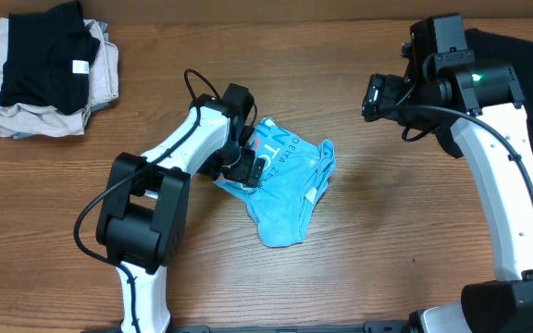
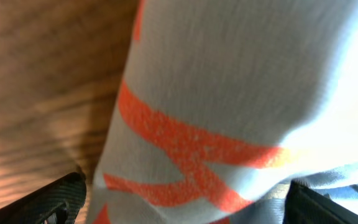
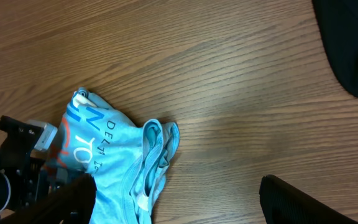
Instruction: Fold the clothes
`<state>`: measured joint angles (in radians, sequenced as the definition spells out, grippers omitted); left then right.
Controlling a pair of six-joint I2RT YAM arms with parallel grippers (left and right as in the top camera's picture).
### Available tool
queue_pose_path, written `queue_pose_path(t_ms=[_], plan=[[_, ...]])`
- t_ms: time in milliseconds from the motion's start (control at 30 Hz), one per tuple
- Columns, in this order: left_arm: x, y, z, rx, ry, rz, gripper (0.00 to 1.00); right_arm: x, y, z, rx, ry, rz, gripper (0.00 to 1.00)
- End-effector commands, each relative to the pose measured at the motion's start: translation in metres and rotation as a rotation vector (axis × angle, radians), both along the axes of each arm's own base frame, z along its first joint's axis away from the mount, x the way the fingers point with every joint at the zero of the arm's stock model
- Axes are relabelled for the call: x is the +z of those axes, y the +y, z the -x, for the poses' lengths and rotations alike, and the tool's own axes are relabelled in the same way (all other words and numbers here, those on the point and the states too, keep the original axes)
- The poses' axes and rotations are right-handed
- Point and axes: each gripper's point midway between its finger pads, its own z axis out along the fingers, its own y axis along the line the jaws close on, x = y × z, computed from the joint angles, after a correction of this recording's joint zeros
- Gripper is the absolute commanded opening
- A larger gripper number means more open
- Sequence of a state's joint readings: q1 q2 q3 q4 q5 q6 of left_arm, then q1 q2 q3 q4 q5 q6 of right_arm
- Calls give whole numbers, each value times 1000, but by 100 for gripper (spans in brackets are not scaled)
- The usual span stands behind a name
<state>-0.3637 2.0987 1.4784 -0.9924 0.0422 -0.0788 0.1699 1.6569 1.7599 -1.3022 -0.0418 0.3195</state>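
Overhead: left gripper (image 1: 241, 170) straddles the crumpled light blue T-shirt (image 1: 290, 199) at its edge, jaws wide. Right gripper (image 1: 370, 98), wide and empty, hangs well apart from it. Next move probably calls for pinching, then spreading flat.

Mid-bench, we see the T-shirt (image 1: 285, 185) lying heaped, the left fingers (image 2: 48, 202) set over its left edge. The right fingers (image 3: 316, 202) hang above bare bench (image 1: 387, 231), to the shirt's right and farther back, well apart from it. A pile of garments (image 1: 49, 79) sits in the far left corner. A large garment (image 1: 516, 65) lies far right, under the right arm.
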Motion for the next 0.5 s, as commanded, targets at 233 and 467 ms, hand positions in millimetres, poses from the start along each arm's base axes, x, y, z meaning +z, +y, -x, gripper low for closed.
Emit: queue_pose_path(t_ms=[233, 467], plan=[[11, 56, -107, -141, -460, -363, 100, 3, -2, -2, 2, -13, 7, 89], [55, 45, -161, -221, -660, -366, 100, 3, -1, -3, 2, -18, 6, 90]])
